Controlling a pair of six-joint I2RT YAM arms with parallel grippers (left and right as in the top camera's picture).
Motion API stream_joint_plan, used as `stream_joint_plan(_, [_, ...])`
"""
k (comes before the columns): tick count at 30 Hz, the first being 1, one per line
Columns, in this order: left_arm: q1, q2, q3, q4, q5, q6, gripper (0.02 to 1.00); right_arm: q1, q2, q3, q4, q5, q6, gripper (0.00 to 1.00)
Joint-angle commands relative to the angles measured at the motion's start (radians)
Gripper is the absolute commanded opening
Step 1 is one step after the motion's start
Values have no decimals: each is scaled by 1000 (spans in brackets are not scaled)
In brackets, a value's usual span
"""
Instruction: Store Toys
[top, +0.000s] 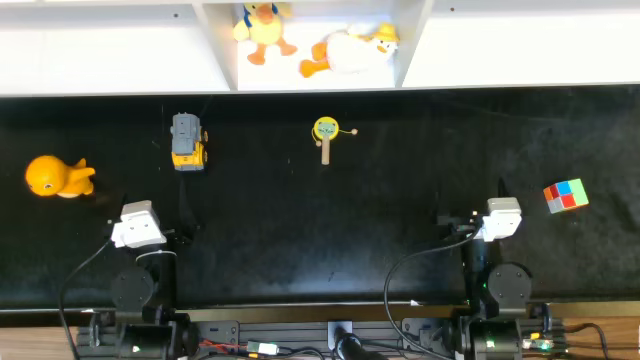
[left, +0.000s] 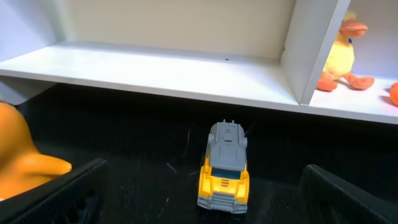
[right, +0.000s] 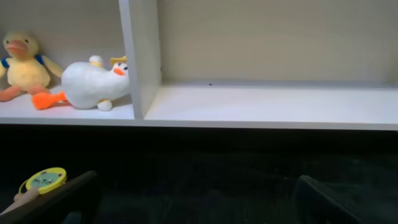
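Note:
Several toys lie on the black table. An orange duck (top: 58, 177) sits at the far left, also close by in the left wrist view (left: 22, 165). A yellow and grey truck (top: 187, 141) stands ahead of my left gripper (top: 139, 214), whose fingers (left: 68, 186) are wide apart and open, well short of the truck (left: 225, 168). A small yellow rattle (top: 326, 133) with a wooden handle lies mid-table. At the right lies a multicoloured cube (top: 565, 195). My right gripper (top: 497, 210) is open and holds nothing, its fingers (right: 56, 196) spread wide, with the rattle (right: 42, 180) off to one side.
A white shelf unit (top: 110, 50) runs along the table's far edge. Its middle compartment holds a yellow plush duck (top: 263, 28) and a white plush goose (top: 350, 50). The side compartments (left: 161, 68) (right: 273, 102) are bare.

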Motion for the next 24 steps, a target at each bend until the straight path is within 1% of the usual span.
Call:
stream_joint_plan(1, [2,-13,-2,-3,-5,18,998,4,-9,-13,4,-6,5,993])
stream_joint_plan(3, [3,-13,-1,-6,33,18,998,4,-9,-13,4,-6,5,993])
stream_joint_plan(6, [3,-13,41,-94,48,18,998,4,-9,-13,4,-6,5,996])
stream_joint_plan(10, [3,-13,140,-264,51,18,998,4,-9,-13,4,-6,5,996])
stream_joint_plan(17, [13,18,296,-454,54,18,998,4,-9,-13,3,-6,5,996])
stream_joint_plan(20, [35,54,365,-530,53,18,998,4,-9,-13,3,-6,5,996])
stream_joint_plan(24, [93,102,451,-632,53,18,998,4,-9,-13,4,-6,5,996])
